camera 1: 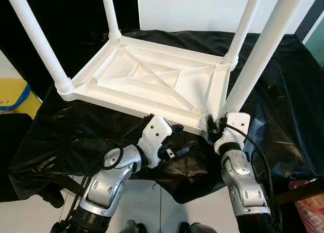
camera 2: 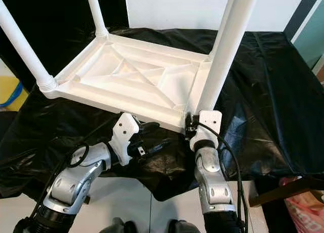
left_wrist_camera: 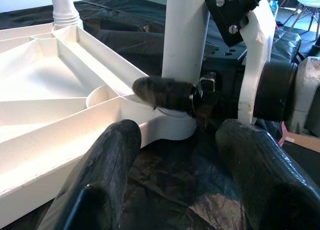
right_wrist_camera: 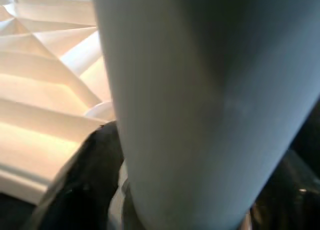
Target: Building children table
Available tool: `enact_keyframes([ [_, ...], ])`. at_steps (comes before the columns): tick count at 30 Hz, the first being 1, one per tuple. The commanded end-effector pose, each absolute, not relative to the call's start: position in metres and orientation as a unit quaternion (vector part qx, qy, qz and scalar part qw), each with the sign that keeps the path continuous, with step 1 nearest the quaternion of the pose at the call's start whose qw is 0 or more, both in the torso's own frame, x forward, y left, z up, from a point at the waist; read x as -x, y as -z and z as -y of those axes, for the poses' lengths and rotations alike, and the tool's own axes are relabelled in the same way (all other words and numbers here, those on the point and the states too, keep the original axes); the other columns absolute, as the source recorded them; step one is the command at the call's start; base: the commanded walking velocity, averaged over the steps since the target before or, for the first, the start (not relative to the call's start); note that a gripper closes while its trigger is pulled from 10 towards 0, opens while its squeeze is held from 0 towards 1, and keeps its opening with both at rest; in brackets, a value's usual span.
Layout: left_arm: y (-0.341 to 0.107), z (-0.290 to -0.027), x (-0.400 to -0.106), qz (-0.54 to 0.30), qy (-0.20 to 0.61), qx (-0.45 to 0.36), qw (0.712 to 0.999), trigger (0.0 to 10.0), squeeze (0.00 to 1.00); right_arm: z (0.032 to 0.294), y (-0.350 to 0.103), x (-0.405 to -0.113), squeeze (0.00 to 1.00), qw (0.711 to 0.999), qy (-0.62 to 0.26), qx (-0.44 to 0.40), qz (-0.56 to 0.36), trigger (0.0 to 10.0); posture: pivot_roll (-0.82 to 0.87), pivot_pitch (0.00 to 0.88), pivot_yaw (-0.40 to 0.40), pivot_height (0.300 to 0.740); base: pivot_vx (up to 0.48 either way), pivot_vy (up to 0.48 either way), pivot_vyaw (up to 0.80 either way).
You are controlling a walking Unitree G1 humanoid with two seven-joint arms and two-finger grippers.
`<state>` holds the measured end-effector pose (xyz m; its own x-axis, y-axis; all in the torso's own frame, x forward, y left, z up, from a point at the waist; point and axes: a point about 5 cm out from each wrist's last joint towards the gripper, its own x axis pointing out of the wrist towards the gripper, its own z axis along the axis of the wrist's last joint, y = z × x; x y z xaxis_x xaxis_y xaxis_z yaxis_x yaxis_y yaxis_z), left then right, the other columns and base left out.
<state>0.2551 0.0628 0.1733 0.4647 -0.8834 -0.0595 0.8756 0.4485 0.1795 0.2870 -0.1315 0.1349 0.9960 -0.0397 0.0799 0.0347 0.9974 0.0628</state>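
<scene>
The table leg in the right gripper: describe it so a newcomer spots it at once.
An upturned white table top lies on black sheeting, four white legs pointing up. Go to its near right corner, closest to the robot. That table leg is the one with the right gripper clamped at its base.

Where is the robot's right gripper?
The right gripper grips the bottom of the near right table leg, at the upside-down tabletop's corner.

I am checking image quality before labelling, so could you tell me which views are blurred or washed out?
Right wrist view: the near table leg sits too close, soft and grey, with the tabletop underside glowing warm. Left wrist view: the right gripper is smeared, the left gripper's fingers soft. Both eye views: sharp, with sheen on the black sheet.
</scene>
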Motion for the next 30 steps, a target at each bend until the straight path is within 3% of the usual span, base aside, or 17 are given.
enact_keyframes([
  [1, -0.173, -0.062, -0.255, 0.020, 0.495, -0.093, 0.864, 10.0, 0.00, 0.132, -0.133, -0.285, 1.00, 0.999, 0.008, -0.035, 0.041, 10.0, -0.05, 0.134, -0.037, 0.740, 0.000, 0.000, 0.00],
  [12, -0.172, -0.062, -0.255, 0.019, 0.497, -0.094, 0.862, 10.0, 0.00, 0.160, -0.142, -0.281, 1.00, 0.993, -0.097, -0.021, 0.067, 10.0, -0.05, 0.131, -0.032, 0.740, 0.000, 0.000, 0.00],
  [13, -0.172, -0.062, -0.255, 0.019, 0.498, -0.095, 0.862, 10.0, 0.00, 0.163, -0.141, -0.282, 0.00, 0.991, -0.113, -0.019, 0.064, 10.0, -0.05, 0.130, -0.032, 0.740, 0.000, 0.000, 0.00],
  [30, -0.174, -0.062, -0.256, 0.021, 0.499, -0.097, 0.861, 10.0, 0.00, 0.176, -0.143, -0.302, 0.00, 0.951, -0.302, 0.051, 0.041, 10.0, -0.04, 0.117, -0.029, 0.740, 0.000, 0.000, 0.00],
])
